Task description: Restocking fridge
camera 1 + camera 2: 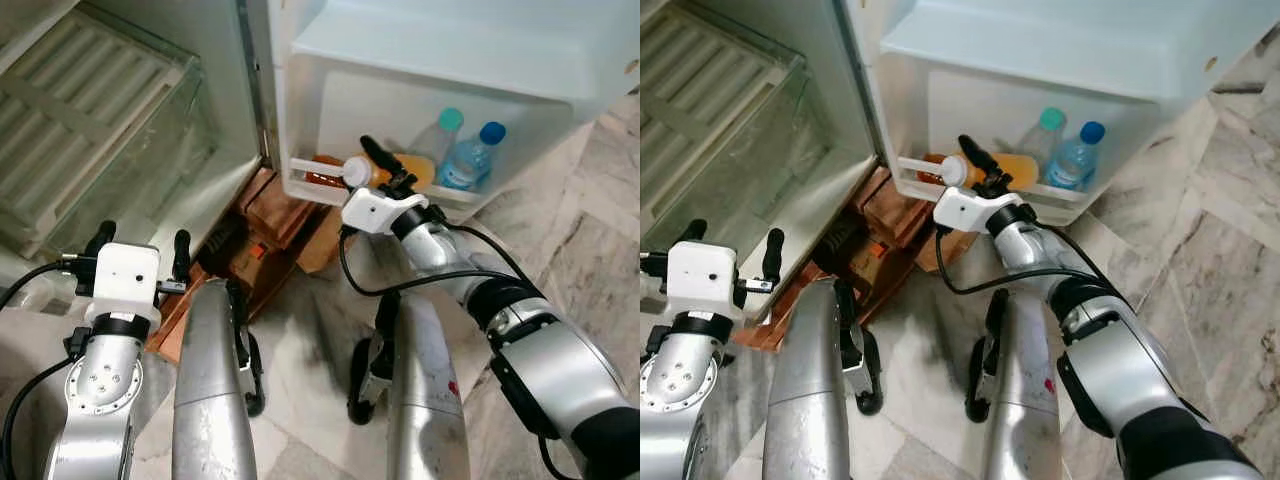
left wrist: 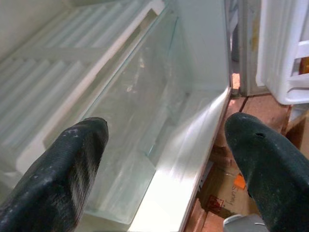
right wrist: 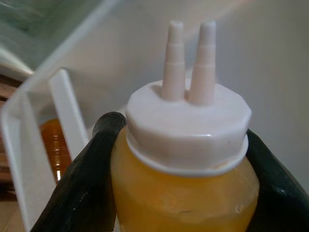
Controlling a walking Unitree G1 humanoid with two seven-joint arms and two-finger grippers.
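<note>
Bottle [image 3: 181, 169] of yellow sauce is pinched just under its white cap by the right gripper [image 1: 385, 180] jaws at the fridge door shelf [image 1: 330, 172], so I'd ease it down upright behind the rail, clear of the water bottles [image 1: 470, 155], before letting go; left gripper [image 1: 140, 262] jaws are spread, idle.

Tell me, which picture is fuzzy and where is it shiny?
Right wrist view: the yellow squeeze bottle looks soft, too close to the camera. Left wrist view: glare streaks the white fridge sill beside the glass crisper drawer, and the left gripper fingertips are fairly sharp.
</note>
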